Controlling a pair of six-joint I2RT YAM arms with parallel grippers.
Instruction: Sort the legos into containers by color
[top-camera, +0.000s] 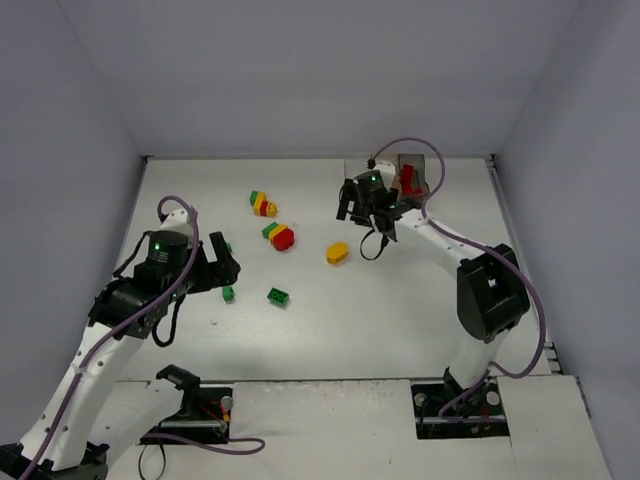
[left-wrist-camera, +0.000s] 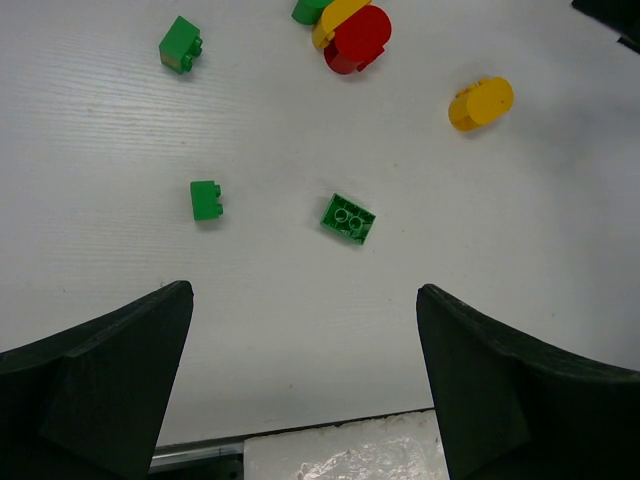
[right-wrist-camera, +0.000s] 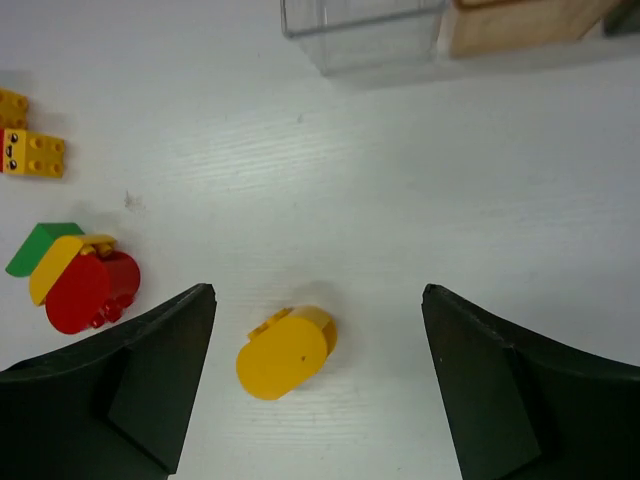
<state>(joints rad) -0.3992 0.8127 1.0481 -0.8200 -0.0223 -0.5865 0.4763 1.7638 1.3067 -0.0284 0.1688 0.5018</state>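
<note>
Legos lie scattered on the white table (top-camera: 400, 300) under both my arms. My right gripper (right-wrist-camera: 318, 425) stands wide open with nothing in it. A rounded yellow brick (right-wrist-camera: 286, 355) lies on the table between its two fingers, a little toward the left one. Out past that left finger sits a clump (right-wrist-camera: 78, 282) of red, yellow and green pieces. Farther ahead on the same side are yellow bricks (right-wrist-camera: 30, 150) with a red strip. Ahead of these jaws stand the containers (top-camera: 425, 165): a clear box (right-wrist-camera: 360, 35) with an orange-tinted box (right-wrist-camera: 520, 25) just beside it on the right. From above, a red piece (top-camera: 408, 178) shows inside them. My left gripper (left-wrist-camera: 310, 400) is spread wide too, holding nothing. Ahead of it, between the fingers, lies a flat green brick (left-wrist-camera: 348, 218). A small green brick (left-wrist-camera: 206, 200) lies nearer the left finger, and another green block (left-wrist-camera: 180, 45) lies well ahead on the left.
</note>
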